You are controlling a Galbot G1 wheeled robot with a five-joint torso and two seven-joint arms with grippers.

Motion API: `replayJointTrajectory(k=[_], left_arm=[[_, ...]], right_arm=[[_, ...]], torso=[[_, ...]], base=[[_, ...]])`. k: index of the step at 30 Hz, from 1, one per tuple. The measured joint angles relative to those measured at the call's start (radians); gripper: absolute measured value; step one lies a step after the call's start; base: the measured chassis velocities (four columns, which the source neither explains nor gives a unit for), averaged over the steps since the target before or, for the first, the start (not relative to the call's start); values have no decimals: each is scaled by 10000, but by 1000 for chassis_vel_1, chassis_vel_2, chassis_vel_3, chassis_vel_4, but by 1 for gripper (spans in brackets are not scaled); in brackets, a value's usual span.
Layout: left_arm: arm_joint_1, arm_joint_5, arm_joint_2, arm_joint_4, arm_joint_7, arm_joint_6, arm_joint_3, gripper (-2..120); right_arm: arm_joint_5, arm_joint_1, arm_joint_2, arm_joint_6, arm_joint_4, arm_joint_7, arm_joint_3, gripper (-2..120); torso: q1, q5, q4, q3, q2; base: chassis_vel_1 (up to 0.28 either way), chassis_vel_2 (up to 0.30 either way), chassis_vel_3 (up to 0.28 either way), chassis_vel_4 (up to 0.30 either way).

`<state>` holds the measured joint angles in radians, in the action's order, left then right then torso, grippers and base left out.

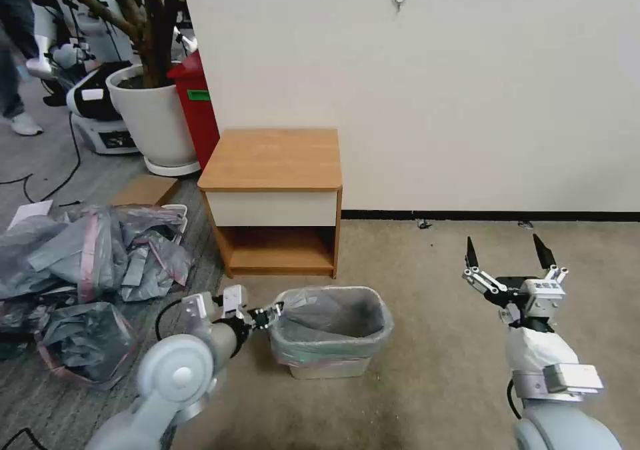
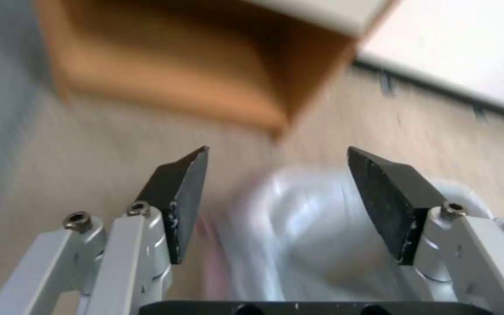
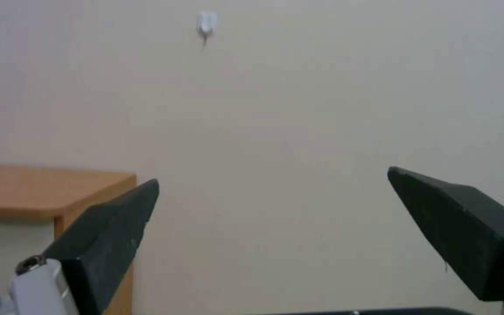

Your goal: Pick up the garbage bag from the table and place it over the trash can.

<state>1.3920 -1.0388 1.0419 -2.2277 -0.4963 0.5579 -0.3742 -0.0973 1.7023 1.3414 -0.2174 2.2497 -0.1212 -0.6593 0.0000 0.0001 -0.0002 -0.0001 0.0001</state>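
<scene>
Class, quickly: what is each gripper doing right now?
Left gripper: open, holding nothing, beside the trash can rim.
Right gripper: open, empty, raised over the carpet.

garbage bag: thin glossy translucent plastic | trash can: smooth beige plastic | table: matt light-brown wood | floor: rough carpet
</scene>
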Motion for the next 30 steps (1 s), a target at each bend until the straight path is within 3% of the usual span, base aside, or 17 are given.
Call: replayJointTrajectory(k=[3,4,7,8,11,12,14,20,25,30], left_arm=[[768,3021,157,-64,1412,-2058,-406,69],[768,3021,157,-64,1412,-2058,-406,69],[1729,5646,962,79,2629,-4538,-1099,78],[1729,5646,962,79,2629,-4538,-1099,78],[2538,7093,1826,237,3298,-6163,-1770,91],[2538,7093,1826,237,3298,-6163,-1770,91],[2932,7638,2324,361,3653,-6844,-2130,99],[3253,8487,3159,1018,4063,-7945,-2353,100],[3236,8818,3635,1333,4111,-8292,-2216,100],[3184,9015,3814,1338,4142,-8183,-2076,100]], right_arm=[[51,40,-17,-644,-93,-100,40,100],[51,40,-17,-644,-93,-100,40,100],[377,19,-13,-1137,-231,-464,80,100],[377,19,-13,-1137,-231,-464,80,100],[688,92,105,-1135,-319,-508,117,100],[688,92,105,-1135,-319,-508,117,100],[816,110,276,-854,-372,-234,112,100],[837,110,517,511,-353,268,155,100],[608,116,643,1382,-346,972,-336,100],[435,16,663,1837,-417,1486,-821,100]], torso=[[0,-1,1,0,-1],[0,-1,1,0,-1],[0,-2,3,1,-1],[0,-2,3,1,-1],[0,-1,4,1,-1],[0,-1,4,1,-1],[0,1,2,0,-1],[0,0,2,0,-1],[0,-1,1,1,-1],[0,0,1,0,-1]], base=[[0,0,0,0],[0,0,0,0],[0,0,0,0],[0,0,0,0],[0,0,0,0],[0,0,0,0],[0,0,0,0],[0,0,0,0],[0,0,0,0],[0,0,0,0]])
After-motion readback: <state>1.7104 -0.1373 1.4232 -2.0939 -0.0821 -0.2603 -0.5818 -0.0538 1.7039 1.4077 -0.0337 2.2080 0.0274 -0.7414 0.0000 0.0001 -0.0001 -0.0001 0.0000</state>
